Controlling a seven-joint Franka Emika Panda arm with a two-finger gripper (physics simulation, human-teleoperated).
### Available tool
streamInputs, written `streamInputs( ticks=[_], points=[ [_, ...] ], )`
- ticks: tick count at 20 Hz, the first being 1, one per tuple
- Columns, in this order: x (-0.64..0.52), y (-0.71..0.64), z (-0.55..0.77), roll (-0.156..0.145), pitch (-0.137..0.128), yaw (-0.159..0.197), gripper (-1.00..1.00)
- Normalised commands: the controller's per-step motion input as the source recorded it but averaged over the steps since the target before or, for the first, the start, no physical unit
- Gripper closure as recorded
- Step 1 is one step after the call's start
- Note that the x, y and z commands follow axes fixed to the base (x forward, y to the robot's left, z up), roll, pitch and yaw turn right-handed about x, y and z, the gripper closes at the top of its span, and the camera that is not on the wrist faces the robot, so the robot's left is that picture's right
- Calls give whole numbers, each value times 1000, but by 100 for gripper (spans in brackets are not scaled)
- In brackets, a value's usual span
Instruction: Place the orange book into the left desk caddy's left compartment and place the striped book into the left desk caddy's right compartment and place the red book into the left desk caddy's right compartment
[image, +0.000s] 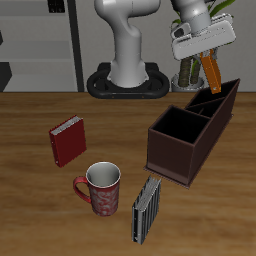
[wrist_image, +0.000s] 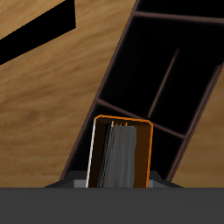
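so at this moment i had the gripper (image: 207, 52) up in the air over the far, taller end of the left desk caddy (image: 193, 137), with its jaws clamped on the orange book (image: 213, 74). from the exterior view the book hung down from the fingers, tilted a little, its lower end just above the left compartment (image: 216, 101), the narrow section with the slanted divider; i could not tell whether it touched the caddy's rim. through the wrist view i saw the orange book (wrist_image: 122, 154) edge-on, its orange cover framing grey pages, and beyond it the dark interior of the caddy (wrist_image: 166, 79) with its thin dividers, set on the wooden table (wrist_image: 61, 96). the right compartment (image: 178, 128), the large square section at the caddy's lower end nearer the table's front edge, held nothing that i could see. the red book (image: 68, 141) stood on edge on the table (image: 30, 200), well apart from the caddy, its pale page edge showing along one side. the striped book (image: 146, 209) stood on edge close to the front edge of the table, just beside a red patterned mug (image: 101, 189) with a white inside. the robot's pale base (image: 127, 60) stood farther back, behind the caddy.
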Motion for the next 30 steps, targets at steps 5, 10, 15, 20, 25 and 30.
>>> streamInputs(
  ticks=[5, 10, 15, 20, 25, 30],
  points=[
    [142, 60, -123, -18, 30, -3, 100],
    [17, 3, -28, -9, 3, -4, 100],
    [12, 50, -54, 7, 1, 18, 100],
    [92, 9, -186, -9, 30, 14, 100],
    [47, -3, -171, 1, 34, 7, 100],
    [-14, 6, -132, 1, 35, 13, 100]
  ],
)
